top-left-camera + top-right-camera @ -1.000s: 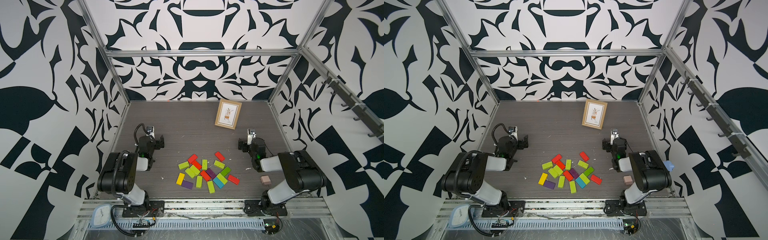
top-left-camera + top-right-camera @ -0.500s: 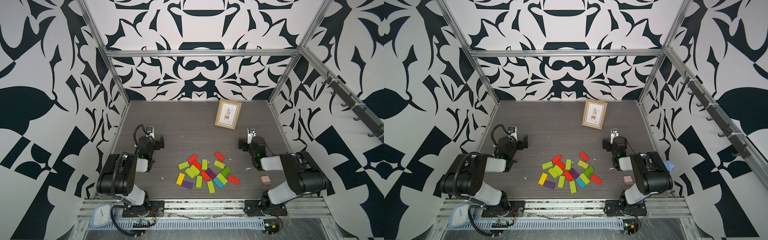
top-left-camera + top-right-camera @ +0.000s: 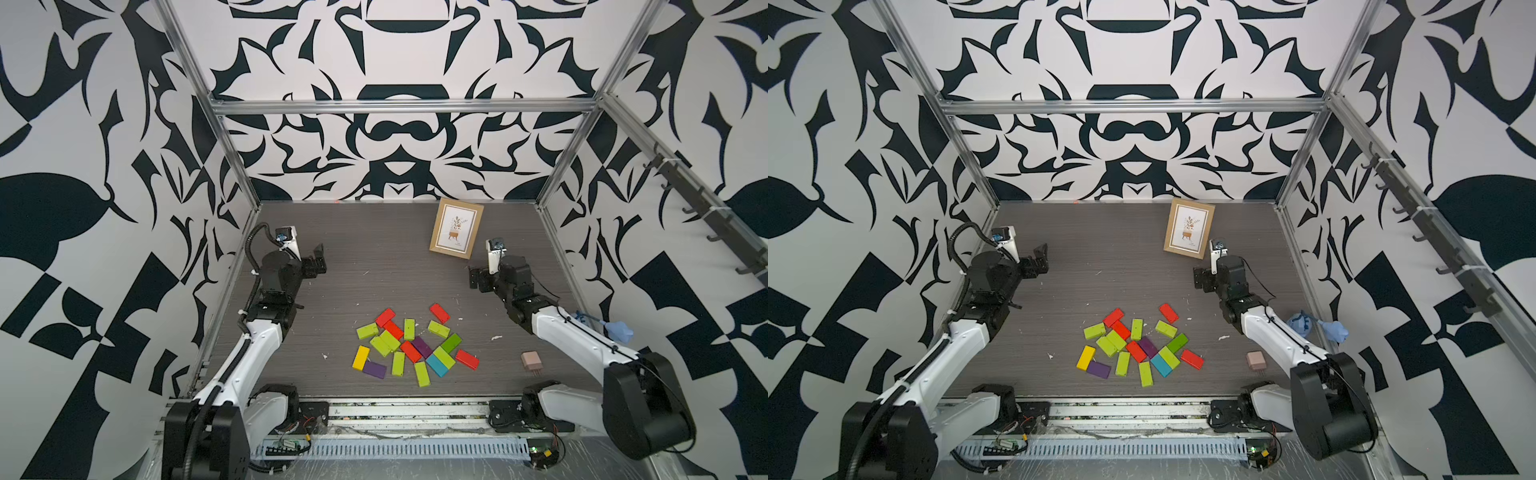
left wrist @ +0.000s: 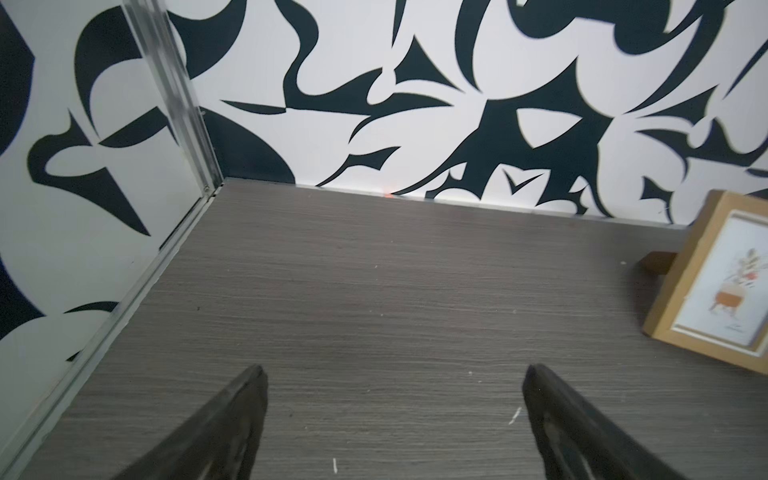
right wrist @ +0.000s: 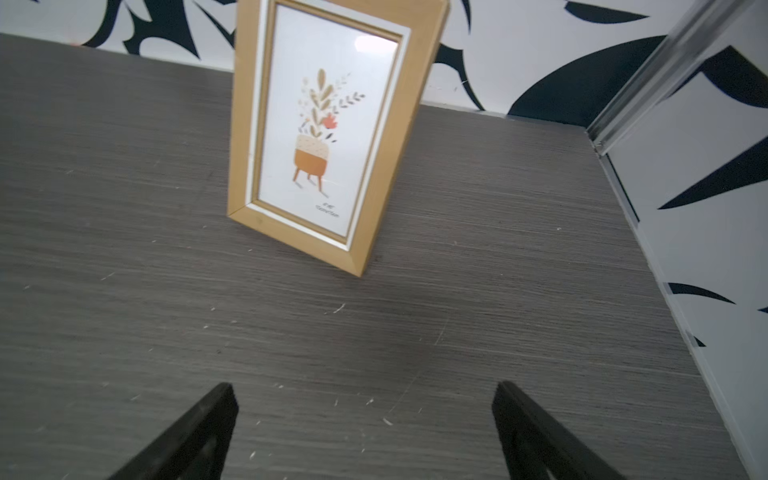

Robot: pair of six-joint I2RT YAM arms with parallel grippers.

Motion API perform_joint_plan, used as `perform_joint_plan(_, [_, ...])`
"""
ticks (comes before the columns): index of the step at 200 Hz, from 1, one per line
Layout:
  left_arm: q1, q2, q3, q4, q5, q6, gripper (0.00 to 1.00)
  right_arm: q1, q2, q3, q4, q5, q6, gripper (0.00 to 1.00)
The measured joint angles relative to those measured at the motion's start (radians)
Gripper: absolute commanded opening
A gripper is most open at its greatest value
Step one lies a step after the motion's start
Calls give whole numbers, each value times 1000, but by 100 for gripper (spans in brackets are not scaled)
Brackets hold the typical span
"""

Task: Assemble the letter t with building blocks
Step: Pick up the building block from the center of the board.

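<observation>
Both top views are showing me the building blocks point(image 3: 411, 349) lying in a loose jumble on the bench point(image 3: 374, 270) near its front edge, while the left gripper point(image 4: 392, 374) and right gripper point(image 5: 363, 390) are hovering spread wide and empty, well behind them.

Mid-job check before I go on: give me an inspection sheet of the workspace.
Surface: dark wood-grain table, scattered white specks.
Job's things: building blocks in a loose pile near the front; no T formed.
Clutter: picture frame standing at the back; pink plug adapter beside the right arm; blue object at the right edge.
Grippers: left gripper open, empty; right gripper open, empty; both apart from the blocks.
Cables: black hose looped on the left arm; wiring along the front rail.
Surroundings: patterned walls, aluminium frame, hooks on right wall.
</observation>
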State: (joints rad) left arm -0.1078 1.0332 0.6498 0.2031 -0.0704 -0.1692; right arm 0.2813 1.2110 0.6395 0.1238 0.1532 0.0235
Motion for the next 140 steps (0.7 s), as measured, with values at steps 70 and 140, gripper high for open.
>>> perform_joint_plan(70, [0,-113,162,-460,158,-57,100,204,82,264,-475,-12,48,90])
perform_joint_plan(140, [0,-198,161,-570,224,-51,100,257,194,308,-717,-90,89,81])
